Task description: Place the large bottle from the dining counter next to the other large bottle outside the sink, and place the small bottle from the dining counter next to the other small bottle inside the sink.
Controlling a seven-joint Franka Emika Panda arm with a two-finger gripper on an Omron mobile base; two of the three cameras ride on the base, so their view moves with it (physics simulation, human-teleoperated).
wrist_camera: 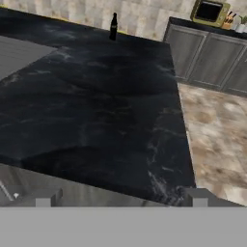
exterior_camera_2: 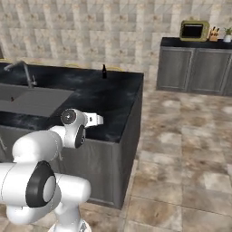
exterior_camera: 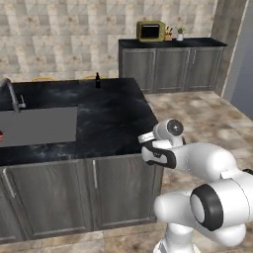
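Observation:
A short, slim, near-black bottle (exterior_camera: pixel 97 80) (exterior_camera_2: pixel 104 71) (wrist_camera: pixel 114 26) stands upright at the far edge of the black marbled dining counter (exterior_camera: pixel 113 118). No white band shows on it, so it looks like the small bottle. My gripper (wrist_camera: pixel 123 200) is open and empty, hovering at the counter's near edge, far short of the bottle. The grey sink (exterior_camera: pixel 39 126) (exterior_camera_2: pixel 31 100) is sunk into the counter on the left, with a curved tap (exterior_camera: pixel 12 96) behind it. A red sliver (exterior_camera: pixel 1 136) shows at the picture's left edge by the sink; I cannot tell what it is.
Yellow stool seats (exterior_camera: pixel 43 77) peek over the counter's far side. A second counter on grey cabinets (exterior_camera: pixel 170 66) stands at the back right and carries a yellow microwave (exterior_camera: pixel 150 30). Tiled floor (exterior_camera_2: pixel 190 154) lies open to the right of the island.

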